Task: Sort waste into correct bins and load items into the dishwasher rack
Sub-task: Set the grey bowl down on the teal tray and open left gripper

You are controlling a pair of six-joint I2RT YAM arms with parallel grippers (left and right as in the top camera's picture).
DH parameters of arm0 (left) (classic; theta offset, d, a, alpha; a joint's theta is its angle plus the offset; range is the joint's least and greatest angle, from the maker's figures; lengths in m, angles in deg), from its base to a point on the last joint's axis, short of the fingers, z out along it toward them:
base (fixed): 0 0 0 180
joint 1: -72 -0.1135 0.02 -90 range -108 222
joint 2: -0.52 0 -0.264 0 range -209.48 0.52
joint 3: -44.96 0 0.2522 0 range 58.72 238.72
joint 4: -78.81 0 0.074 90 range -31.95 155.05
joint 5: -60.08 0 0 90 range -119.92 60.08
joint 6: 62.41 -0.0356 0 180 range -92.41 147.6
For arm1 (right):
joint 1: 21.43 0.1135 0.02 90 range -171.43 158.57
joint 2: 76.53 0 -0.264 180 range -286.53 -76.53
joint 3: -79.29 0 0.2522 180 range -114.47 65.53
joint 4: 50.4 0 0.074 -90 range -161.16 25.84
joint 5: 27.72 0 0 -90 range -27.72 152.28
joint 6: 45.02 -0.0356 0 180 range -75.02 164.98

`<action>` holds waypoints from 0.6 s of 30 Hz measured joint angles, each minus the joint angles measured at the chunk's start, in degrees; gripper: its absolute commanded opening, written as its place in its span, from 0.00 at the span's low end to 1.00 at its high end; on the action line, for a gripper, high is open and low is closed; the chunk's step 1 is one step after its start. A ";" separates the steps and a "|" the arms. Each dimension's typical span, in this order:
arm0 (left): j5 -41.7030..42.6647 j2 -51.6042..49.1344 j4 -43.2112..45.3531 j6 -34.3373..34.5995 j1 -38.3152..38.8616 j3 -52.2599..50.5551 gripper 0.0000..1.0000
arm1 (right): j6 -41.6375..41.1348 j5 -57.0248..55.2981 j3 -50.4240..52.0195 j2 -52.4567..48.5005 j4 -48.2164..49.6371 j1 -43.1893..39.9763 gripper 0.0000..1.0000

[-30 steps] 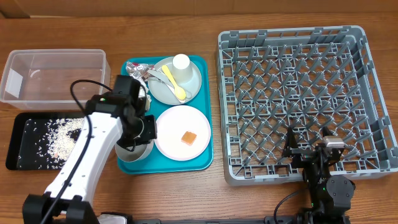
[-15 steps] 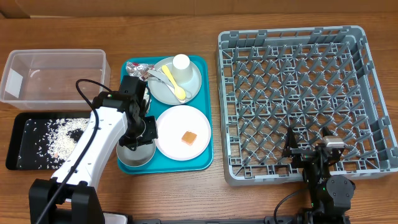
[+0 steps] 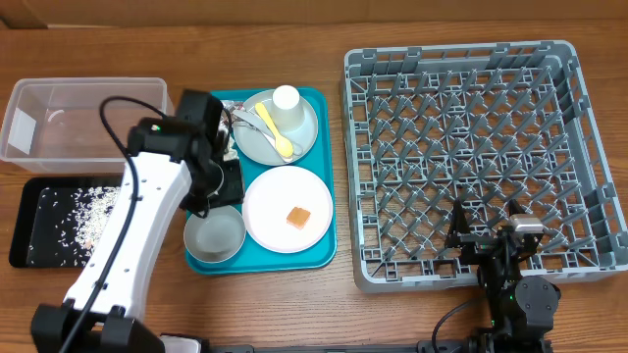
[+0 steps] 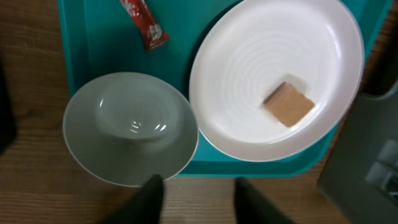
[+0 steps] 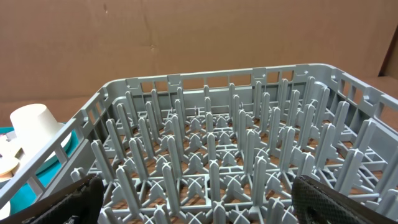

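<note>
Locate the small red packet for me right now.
In the left wrist view, the small red packet lies at upper left on the teal tray, just above the grey bowl and left of the pale plate carrying the orange cube.

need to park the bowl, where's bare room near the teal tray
Bare wooden table lies in front of the teal plastic tray; only a narrow strip separates it from the large grey plastic dishwasher rack, which holds no dishes. The tray is crowded: grey bowl, pale plate, grey-green plate.
</note>
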 measured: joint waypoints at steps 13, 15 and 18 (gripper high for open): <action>5.25 2.08 1.16 -1.53 11.50 0.81 0.86 | 0.02 0.00 0.00 0.00 0.02 -0.02 1.00; 4.57 2.08 2.12 -0.09 14.27 0.37 0.86 | 0.02 0.00 0.00 0.00 -0.02 0.00 1.00; 3.89 2.08 3.61 2.03 17.88 0.28 1.00 | 0.02 0.00 0.00 0.00 0.00 0.00 1.00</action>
